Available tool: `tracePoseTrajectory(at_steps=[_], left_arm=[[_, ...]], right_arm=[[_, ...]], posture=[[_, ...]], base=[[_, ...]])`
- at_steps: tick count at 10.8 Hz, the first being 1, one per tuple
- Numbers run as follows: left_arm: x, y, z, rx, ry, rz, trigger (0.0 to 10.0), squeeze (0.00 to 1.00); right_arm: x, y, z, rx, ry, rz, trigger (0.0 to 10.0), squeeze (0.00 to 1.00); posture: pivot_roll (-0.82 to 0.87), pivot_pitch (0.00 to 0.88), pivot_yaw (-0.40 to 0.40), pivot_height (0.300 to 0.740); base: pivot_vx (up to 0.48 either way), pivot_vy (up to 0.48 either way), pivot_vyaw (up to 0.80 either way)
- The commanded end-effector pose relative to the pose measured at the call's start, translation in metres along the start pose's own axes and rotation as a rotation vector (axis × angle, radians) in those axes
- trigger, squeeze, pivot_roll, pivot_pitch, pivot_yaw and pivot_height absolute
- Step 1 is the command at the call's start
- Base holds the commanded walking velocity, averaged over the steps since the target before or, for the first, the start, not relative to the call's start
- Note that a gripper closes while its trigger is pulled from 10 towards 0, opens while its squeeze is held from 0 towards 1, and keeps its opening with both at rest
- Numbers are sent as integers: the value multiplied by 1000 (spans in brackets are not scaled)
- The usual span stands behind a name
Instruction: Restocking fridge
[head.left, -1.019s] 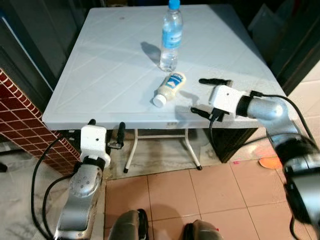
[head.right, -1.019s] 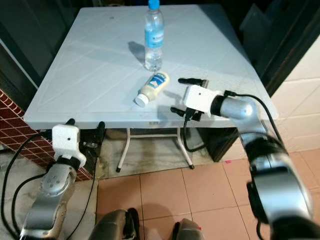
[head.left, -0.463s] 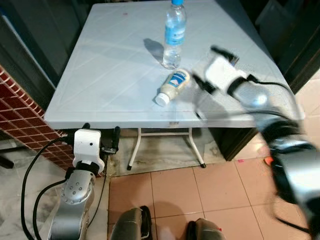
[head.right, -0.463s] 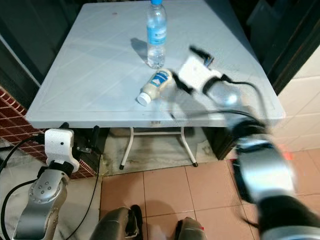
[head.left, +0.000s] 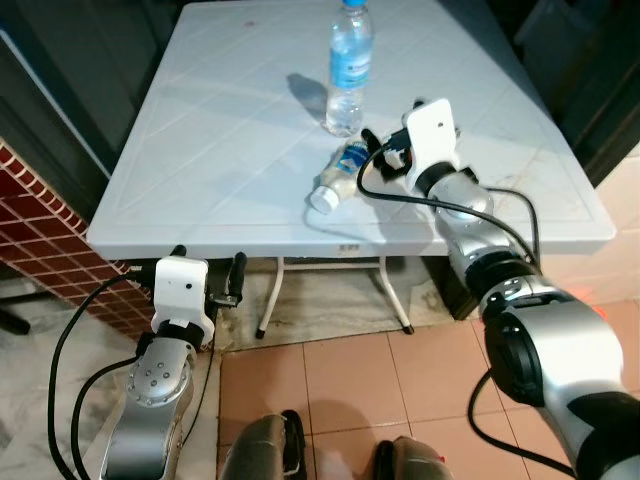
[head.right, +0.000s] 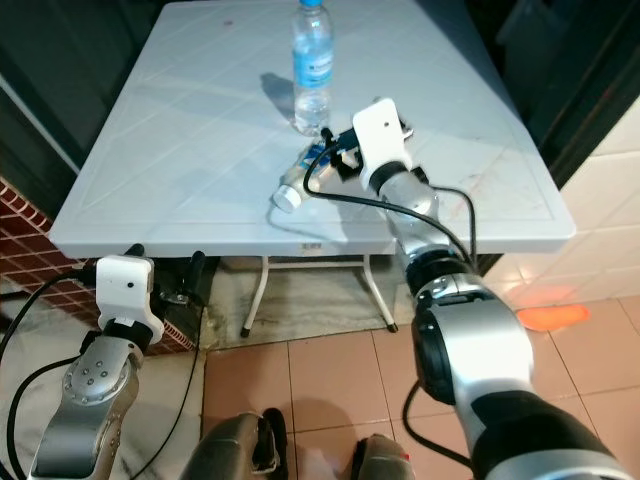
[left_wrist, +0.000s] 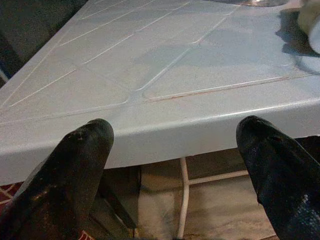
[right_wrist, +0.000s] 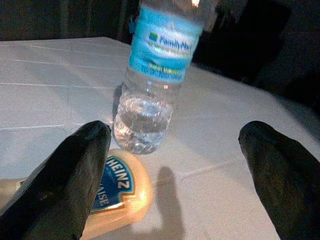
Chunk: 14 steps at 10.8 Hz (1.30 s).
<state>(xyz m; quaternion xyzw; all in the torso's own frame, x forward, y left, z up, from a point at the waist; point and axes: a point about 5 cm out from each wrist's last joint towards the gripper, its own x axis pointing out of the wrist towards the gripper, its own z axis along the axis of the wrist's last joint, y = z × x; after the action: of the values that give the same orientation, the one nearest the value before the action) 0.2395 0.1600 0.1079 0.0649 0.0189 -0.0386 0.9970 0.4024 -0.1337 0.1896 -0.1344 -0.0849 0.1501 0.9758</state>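
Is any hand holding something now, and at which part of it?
Nothing is held. The right hand is open above the lying sauce bottle, near the water bottle. The left hand is open before the table edge.

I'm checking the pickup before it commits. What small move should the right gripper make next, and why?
Probably ease the right gripper down and across until its open fingers straddle the mayonnaise bottle, then close. The bottle lies on its side on the table, just before the upright water bottle, and one finger sits over its label rather than beside it.
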Motion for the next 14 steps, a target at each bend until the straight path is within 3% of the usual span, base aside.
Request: tracePoseTrajectory(at_steps=[1, 3, 6, 10, 14], left_arm=[[-1, 3, 2, 9, -1, 17, 10000, 0], [1, 2, 2, 11, -3, 15, 10000, 0], [5, 1, 2, 11, -5, 7, 10000, 0], [6, 0, 3, -9, -20, 27, 10000, 0], [12, -8, 8, -71, -51, -41, 10000, 0]], right_arm=[[-4, 1, -12, 80, 56, 0, 10000, 0], [-12, 5, -31, 280, 133, 46, 10000, 0], [-19, 14, -47, 452, 200, 99, 10000, 0], [-32, 37, -58, 505, 168, 273, 10000, 0], [-50, 38, -54, 510, 50, 154, 10000, 0]], posture=[[137, 147, 76, 740], [133, 139, 79, 740], [128, 128, 80, 740], [100, 117, 62, 740], [65, 104, 65, 740]], base=[[0, 0, 0], [0, 0, 0], [0, 0, 0], [0, 0, 0], [0, 0, 0]])
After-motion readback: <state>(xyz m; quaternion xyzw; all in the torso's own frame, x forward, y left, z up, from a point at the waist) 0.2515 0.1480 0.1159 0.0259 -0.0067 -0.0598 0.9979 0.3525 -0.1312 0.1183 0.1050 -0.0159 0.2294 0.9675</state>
